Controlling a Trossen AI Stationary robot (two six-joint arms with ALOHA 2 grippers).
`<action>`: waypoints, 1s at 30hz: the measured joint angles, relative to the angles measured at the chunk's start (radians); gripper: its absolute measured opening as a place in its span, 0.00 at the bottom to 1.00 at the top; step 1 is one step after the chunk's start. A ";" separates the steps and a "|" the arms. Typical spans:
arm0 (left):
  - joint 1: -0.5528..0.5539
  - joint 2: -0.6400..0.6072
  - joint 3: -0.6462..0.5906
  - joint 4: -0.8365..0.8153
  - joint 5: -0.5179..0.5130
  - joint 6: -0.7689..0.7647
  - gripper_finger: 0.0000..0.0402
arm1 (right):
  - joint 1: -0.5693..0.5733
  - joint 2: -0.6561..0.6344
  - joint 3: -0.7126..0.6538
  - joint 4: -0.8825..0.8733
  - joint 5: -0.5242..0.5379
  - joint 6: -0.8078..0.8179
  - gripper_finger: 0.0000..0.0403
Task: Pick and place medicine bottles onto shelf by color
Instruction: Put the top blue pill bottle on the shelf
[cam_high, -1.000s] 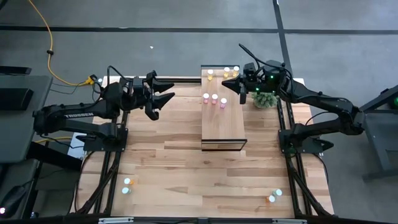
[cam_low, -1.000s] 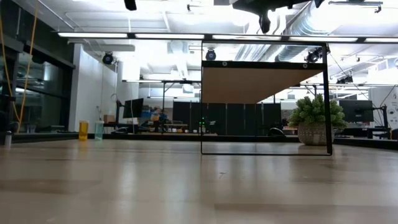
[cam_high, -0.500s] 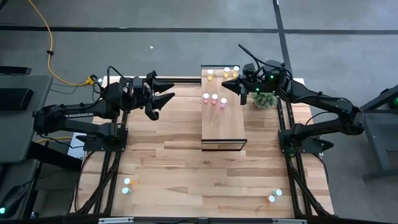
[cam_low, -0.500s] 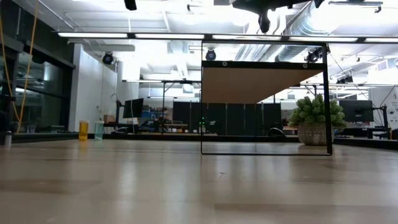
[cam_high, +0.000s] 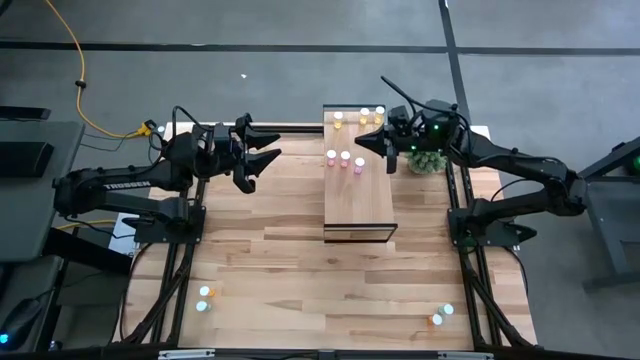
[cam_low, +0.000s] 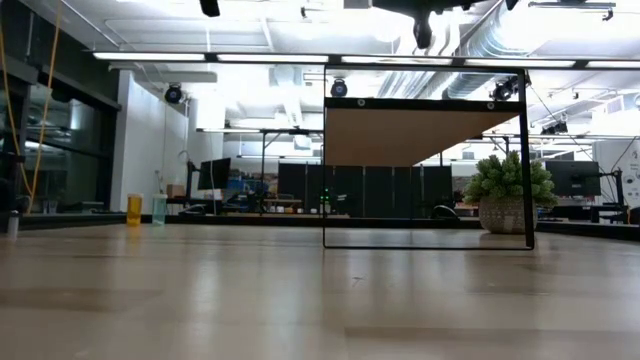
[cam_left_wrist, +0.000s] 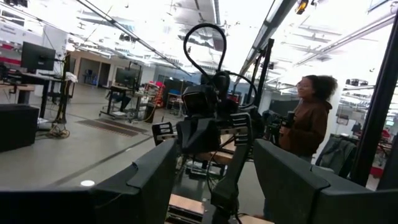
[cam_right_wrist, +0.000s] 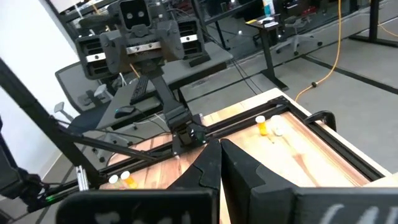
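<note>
1. High view showed the right gripper (cam_high: 374, 142) hanging over the far right edge of the shelf (cam_high: 358, 205), its fingers pressed together with nothing between them.
2. Three pink bottles (cam_high: 344, 159) stood on the shelf top just beside that gripper, towards the left arm and a touch nearer the front of the table.
3. Several yellow and orange bottles (cam_high: 364, 115) sat at the shelf's far end, just beyond the gripper's tip.
4. A small potted plant (cam_high: 428, 160) stood just behind the gripper, under the right arm's wrist.
5. The left gripper (cam_high: 268, 158) waited above the far left part of the table (cam_high: 260, 270), well apart from the shelf, fingers spread and empty.
6. Far from both grippers, a few bottles remained near the table's front corners: one little group at the front left (cam_high: 204, 298), another at the front right (cam_high: 442, 314).
7. Right wrist view had the closed fingers (cam_right_wrist: 214, 165) pointing towards the left arm's base, with four bottles, in two pairs (cam_right_wrist: 267, 126), standing on the wood beyond them.
8. Left wrist view looked between its parted fingers (cam_left_wrist: 155, 174) at the right arm opposite, with a person (cam_left_wrist: 306, 121) in a brown top standing behind it.
</note>
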 joint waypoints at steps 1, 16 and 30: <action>0.000 0.000 0.000 0.000 0.000 0.000 0.50 | 0.004 0.000 0.000 0.000 0.000 -0.004 0.00; 0.000 0.000 0.000 0.000 0.010 -0.002 0.50 | 0.015 -0.037 0.000 -0.071 0.000 -0.008 0.00; 0.000 0.000 0.000 0.000 0.008 0.000 0.50 | 0.065 -0.240 -0.184 -0.032 0.016 0.074 0.00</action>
